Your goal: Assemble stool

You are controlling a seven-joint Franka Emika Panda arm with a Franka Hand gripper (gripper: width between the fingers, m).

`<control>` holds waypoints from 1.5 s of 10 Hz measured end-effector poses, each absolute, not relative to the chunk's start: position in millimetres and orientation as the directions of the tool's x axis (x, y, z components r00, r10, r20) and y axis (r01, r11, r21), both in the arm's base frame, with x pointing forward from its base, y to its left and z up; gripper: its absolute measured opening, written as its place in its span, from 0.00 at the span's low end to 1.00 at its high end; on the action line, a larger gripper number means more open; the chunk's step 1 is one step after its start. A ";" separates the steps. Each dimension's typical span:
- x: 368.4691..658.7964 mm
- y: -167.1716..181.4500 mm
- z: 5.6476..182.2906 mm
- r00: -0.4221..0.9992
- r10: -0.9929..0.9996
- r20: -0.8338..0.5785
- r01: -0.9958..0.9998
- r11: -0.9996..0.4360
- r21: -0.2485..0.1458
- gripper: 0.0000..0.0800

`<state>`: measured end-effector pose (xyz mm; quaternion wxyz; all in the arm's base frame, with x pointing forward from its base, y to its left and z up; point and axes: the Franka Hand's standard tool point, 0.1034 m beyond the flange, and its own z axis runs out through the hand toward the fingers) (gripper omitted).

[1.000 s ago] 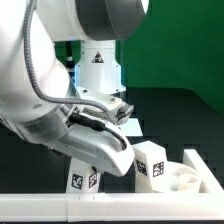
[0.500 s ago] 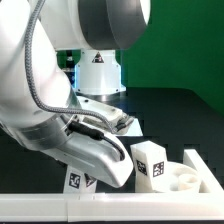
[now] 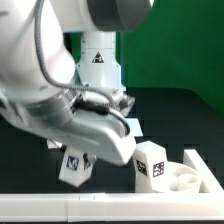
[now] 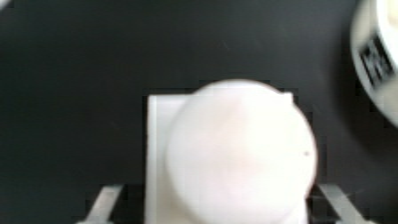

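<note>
The gripper (image 4: 222,204) is straddling a stool leg (image 3: 74,166) on the exterior view's left of the seat (image 3: 187,179) and clamping it. The leg is looking light, stiff and slick, its flat sides offering the best hold.

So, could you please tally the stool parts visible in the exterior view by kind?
Round seat: 1
Legs: 3, two on the exterior view's left, one beside the round seat
Total: 4
</note>
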<state>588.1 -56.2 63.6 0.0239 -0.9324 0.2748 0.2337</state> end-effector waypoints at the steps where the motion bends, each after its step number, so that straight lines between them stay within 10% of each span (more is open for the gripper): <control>1: 583.2 -50.1 73.7 0.815 -0.495 -0.300 -0.491 -0.866 0.096 0.42; 11: 536.0 6.6 26.9 0.769 -0.456 0.448 -0.476 -0.876 -0.075 0.42; 15: 528.0 7.9 18.6 0.775 -0.440 0.453 -0.475 -0.879 -0.042 0.42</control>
